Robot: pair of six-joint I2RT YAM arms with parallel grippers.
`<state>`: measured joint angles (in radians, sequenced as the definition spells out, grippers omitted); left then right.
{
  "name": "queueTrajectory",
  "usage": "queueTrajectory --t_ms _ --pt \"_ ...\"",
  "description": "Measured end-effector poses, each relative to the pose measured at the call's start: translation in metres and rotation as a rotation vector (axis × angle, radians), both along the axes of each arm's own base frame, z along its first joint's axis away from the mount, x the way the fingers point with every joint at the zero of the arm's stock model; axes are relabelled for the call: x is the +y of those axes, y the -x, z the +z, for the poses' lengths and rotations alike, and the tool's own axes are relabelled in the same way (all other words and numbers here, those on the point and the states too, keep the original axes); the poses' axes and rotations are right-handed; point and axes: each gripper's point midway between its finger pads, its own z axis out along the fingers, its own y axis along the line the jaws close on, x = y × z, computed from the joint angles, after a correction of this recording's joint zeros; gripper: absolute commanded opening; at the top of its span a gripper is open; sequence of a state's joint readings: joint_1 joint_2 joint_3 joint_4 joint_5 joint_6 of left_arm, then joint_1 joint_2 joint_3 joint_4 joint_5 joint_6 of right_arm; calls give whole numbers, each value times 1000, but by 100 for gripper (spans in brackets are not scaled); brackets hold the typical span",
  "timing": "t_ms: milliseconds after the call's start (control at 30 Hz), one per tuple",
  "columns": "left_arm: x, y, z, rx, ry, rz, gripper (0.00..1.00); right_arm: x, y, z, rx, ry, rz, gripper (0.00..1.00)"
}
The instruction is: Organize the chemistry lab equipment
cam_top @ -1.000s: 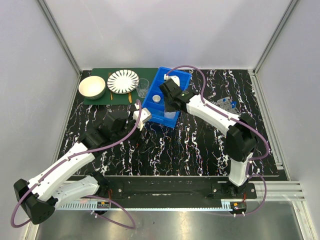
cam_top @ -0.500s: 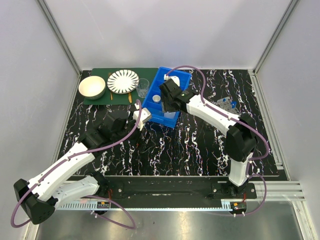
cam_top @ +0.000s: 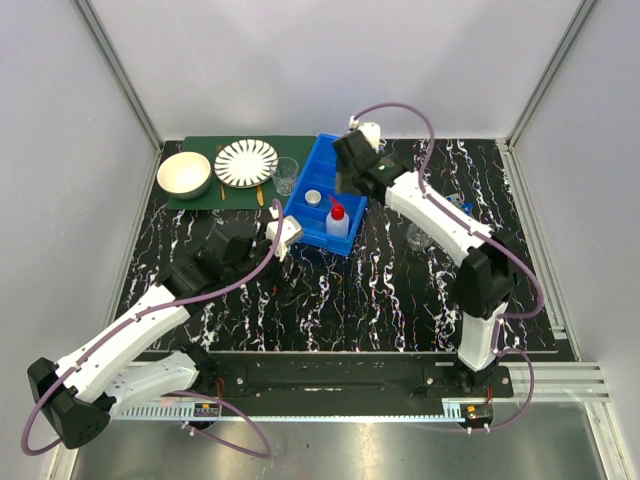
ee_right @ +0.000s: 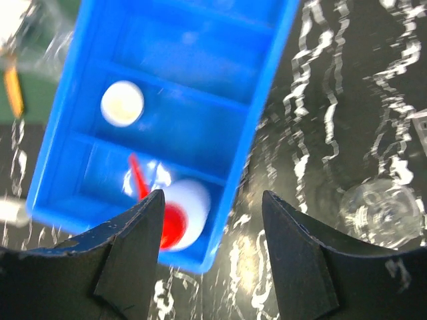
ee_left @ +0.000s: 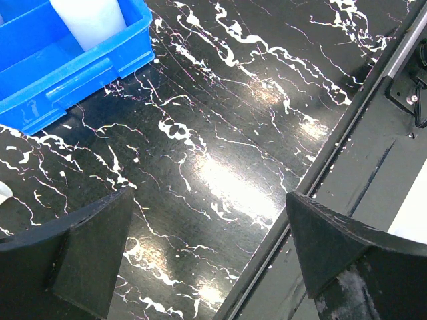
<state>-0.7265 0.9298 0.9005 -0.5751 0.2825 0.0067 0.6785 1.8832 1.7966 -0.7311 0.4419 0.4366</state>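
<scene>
The white red-nozzled squeeze bottle (cam_top: 337, 218) stands in the near compartment of the blue bin (cam_top: 303, 229); it also shows in the right wrist view (ee_right: 183, 217) and the left wrist view (ee_left: 87, 20). A small round lid (cam_top: 313, 197) lies in the middle compartment (ee_right: 122, 103). My right gripper (cam_top: 352, 172) hangs open and empty above the bin (ee_right: 213, 260). My left gripper (cam_top: 275, 240) is open and empty over the table just left of the bin's near end (ee_left: 213, 253). A small clear beaker (cam_top: 286, 175) stands left of the bin. The clear tube rack (cam_top: 455, 207) is partly hidden behind my right arm.
A second clear round vessel (cam_top: 418, 237) sits on the black marbled table right of the bin (ee_right: 383, 207). A striped plate (cam_top: 246, 162) and cream bowl (cam_top: 185, 173) rest on a green mat (cam_top: 200, 197) at the back left. A metal rail (ee_left: 360, 113) runs along the near edge.
My right gripper has let go of the squeeze bottle, opened and risen back toward the far right. The bottle now stands uncovered in the bin. The left arm has not moved.
</scene>
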Motion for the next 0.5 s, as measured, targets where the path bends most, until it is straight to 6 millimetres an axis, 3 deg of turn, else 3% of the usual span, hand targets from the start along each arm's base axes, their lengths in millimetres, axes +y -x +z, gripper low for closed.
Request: queueTrajectory --t_ms 133,300,500 --pt "0 0 0 0 0 0 99 -45 -38 -1 -10 -16 -147 63" --pt "0 0 0 0 0 0 99 -88 -80 -41 46 3 -283 63" --pt "0 0 0 0 0 0 99 -85 -92 -91 133 37 -292 63"
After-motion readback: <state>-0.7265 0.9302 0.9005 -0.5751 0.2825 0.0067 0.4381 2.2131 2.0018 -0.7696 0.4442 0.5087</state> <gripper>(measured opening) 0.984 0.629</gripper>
